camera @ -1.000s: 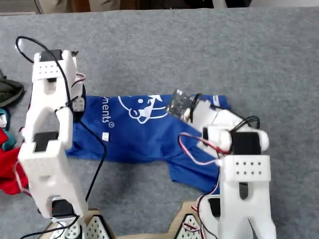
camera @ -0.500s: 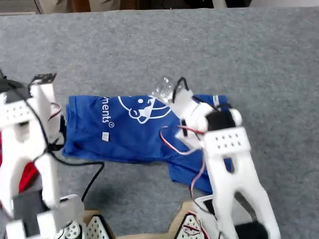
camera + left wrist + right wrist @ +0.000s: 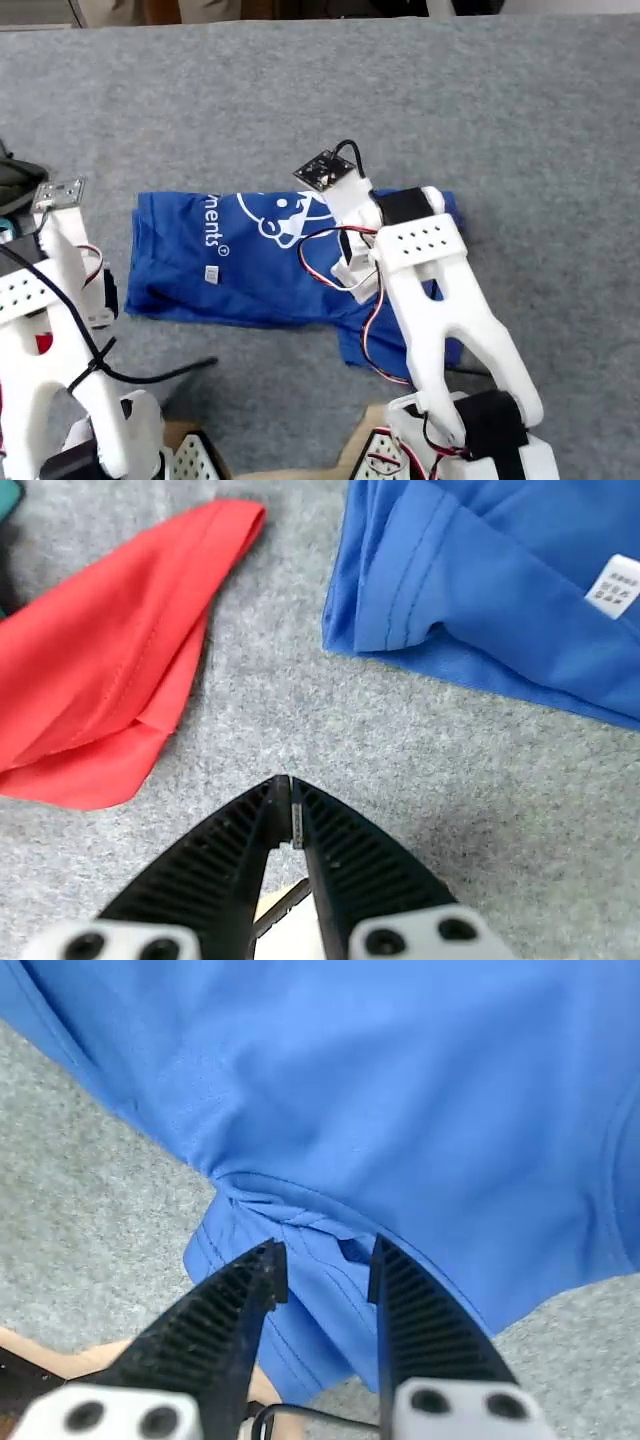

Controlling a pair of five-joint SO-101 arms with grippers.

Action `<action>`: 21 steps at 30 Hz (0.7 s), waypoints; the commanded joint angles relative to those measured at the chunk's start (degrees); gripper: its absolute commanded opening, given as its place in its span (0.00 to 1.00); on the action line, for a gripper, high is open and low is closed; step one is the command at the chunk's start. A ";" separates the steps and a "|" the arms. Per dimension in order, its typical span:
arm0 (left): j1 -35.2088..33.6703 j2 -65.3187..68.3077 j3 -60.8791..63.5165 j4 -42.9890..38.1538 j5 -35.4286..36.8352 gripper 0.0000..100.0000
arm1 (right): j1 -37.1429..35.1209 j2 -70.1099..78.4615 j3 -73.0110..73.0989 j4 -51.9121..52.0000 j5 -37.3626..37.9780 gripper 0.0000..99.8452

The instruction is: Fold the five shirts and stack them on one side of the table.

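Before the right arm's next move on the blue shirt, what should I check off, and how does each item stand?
1. Right gripper open: ok.
2. Right gripper lined up over the blue shirt's bunched sleeve: ok.
3. Right fingertips touching the cloth: cannot tell.
4. Left gripper off the cloth: ok. It is shut and empty, above bare table between the red shirt and the blue shirt.
5. Blue shirt folded neatly: not ok. The sleeve sticks out from its near edge.
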 commanded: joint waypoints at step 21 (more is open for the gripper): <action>-0.79 -1.98 0.09 -0.18 0.18 0.02 | 7.87 0.04 12.09 -8.00 6.77 0.15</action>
